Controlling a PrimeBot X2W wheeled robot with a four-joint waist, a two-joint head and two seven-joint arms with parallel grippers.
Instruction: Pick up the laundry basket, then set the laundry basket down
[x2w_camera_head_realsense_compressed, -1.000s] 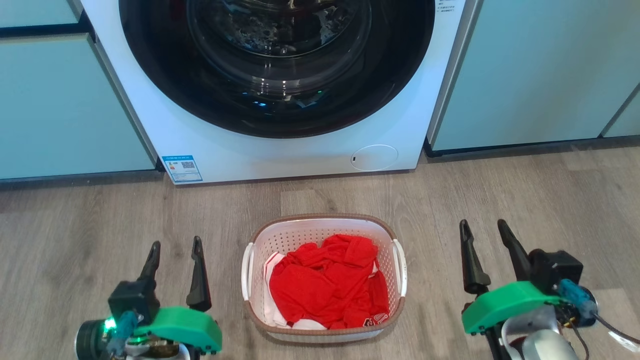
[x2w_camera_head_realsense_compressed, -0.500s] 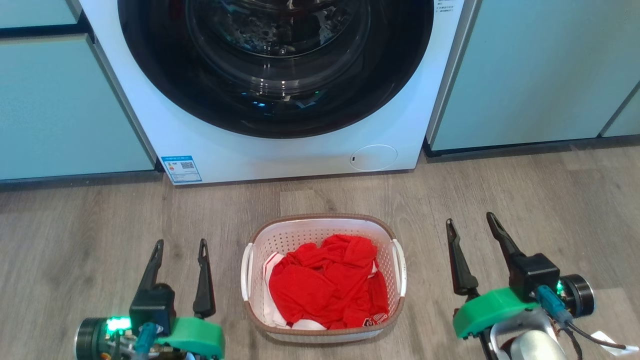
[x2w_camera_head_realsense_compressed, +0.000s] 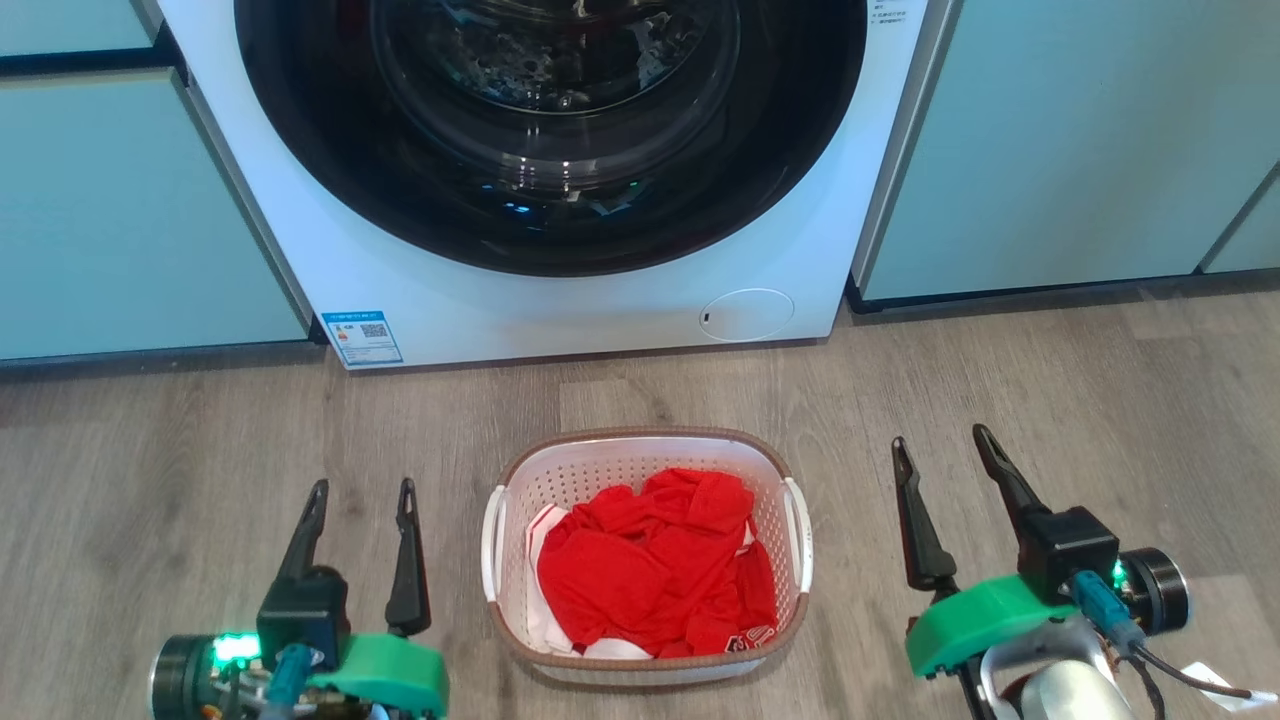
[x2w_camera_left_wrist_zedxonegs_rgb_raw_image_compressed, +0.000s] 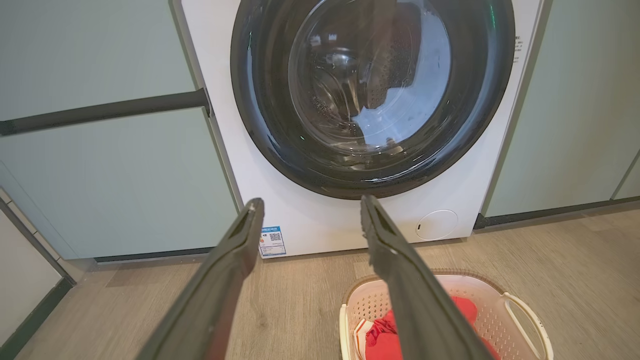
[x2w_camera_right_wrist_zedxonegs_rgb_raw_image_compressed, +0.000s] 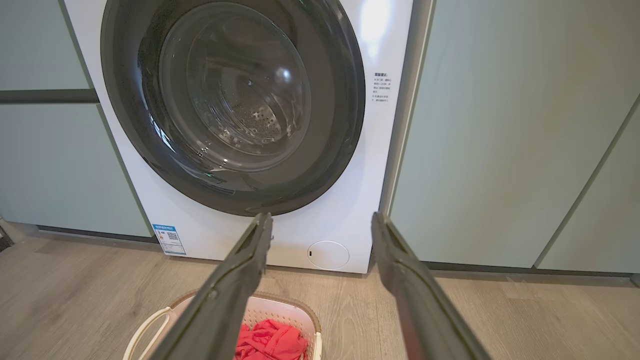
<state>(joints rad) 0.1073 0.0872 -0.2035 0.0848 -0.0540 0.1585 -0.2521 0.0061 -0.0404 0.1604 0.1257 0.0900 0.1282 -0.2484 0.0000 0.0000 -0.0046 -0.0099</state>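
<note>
Now, laundry basket (x2w_camera_head_realsense_compressed: 610, 472) on floor (x2w_camera_head_realsense_compressed: 180, 440), jaws spread either side

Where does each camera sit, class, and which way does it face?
Head view: on the head, looking forward and down at the laundry basket; left gripper and right gripper show.
Left wrist view: on that wrist, facing the washing machine along its own fingers.
Right wrist view: likewise, past its own fingers.
Shared: both wrist views catch the laundry basket's red clothes.
</note>
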